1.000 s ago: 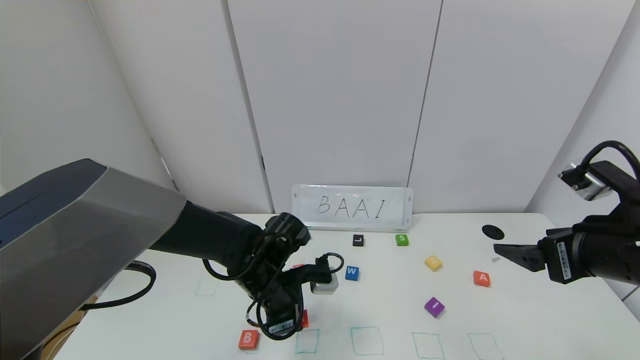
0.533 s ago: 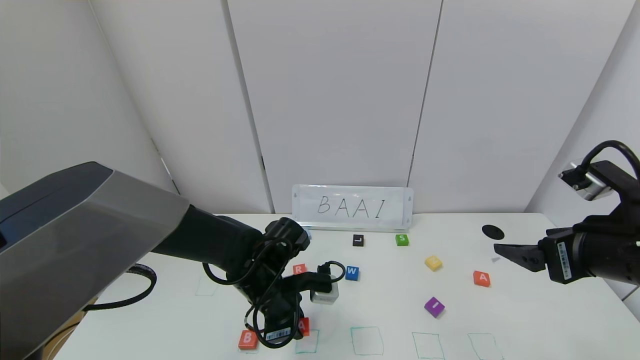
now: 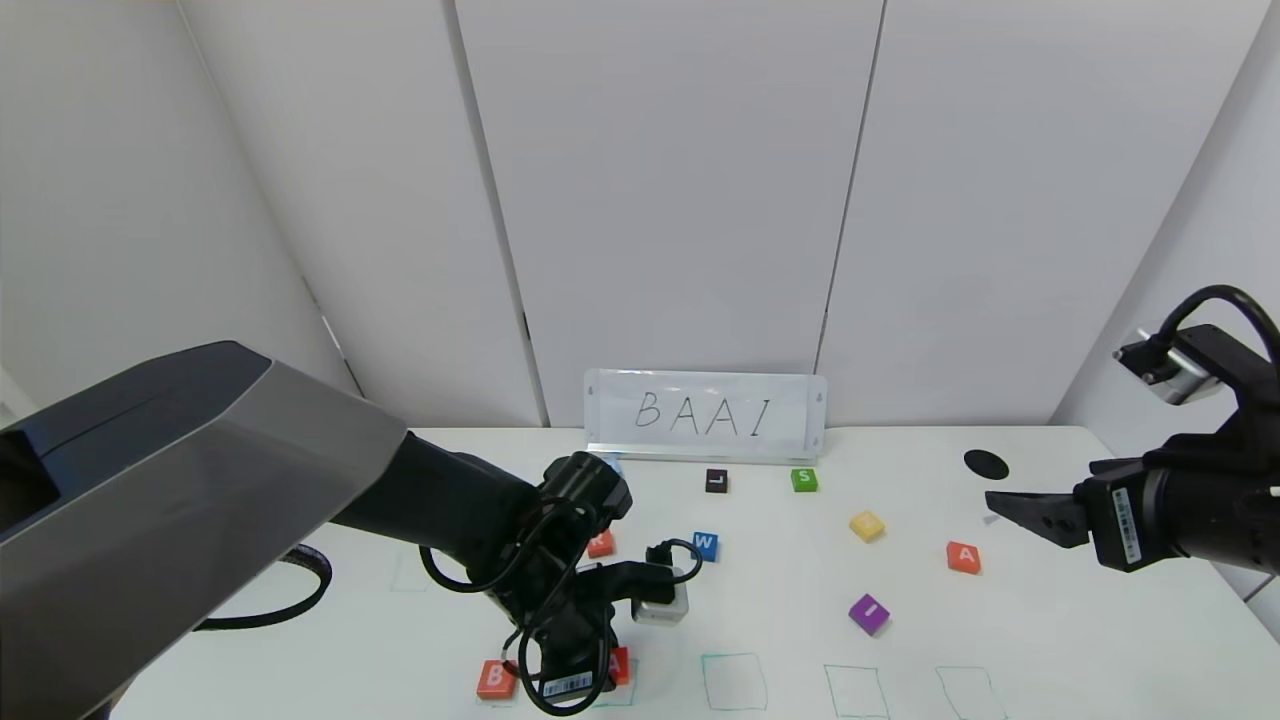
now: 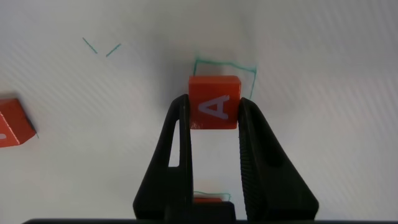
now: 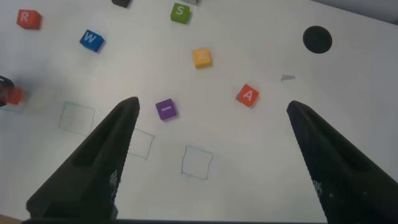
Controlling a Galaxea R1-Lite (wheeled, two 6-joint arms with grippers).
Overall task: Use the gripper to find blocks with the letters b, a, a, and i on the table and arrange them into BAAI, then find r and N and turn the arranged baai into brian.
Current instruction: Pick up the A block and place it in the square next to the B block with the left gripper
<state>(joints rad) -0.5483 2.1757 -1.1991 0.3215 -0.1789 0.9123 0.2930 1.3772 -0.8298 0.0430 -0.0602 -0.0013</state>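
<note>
My left gripper [image 4: 214, 102] is shut on an orange-red A block [image 4: 214, 99], one finger on each side, low over a green drawn square on the table [image 3: 1050, 640]. In the head view this block [image 3: 621, 664] is near the table's front edge, right of the orange-red B block [image 3: 495, 679], which also shows in the left wrist view [image 4: 12, 122]. The R block [image 3: 601, 543] lies behind the left arm. The second A block [image 3: 963, 557] and the purple I block [image 3: 868, 613] lie at the right. My right gripper [image 3: 1010, 505] hovers open and empty above the right side.
A white sign reading BAAI [image 3: 705, 414] stands at the back. Black L [image 3: 716, 481], green S [image 3: 804, 479], blue W [image 3: 705, 546] and yellow [image 3: 866, 525] blocks lie mid-table. A black hole [image 3: 986, 464] is at the back right. Green squares [image 3: 733, 682] line the front edge.
My left gripper has carried the A block toward the front edge, down over the green square beside the B block. The R block now shows behind the arm. The right arm has stayed still.
</note>
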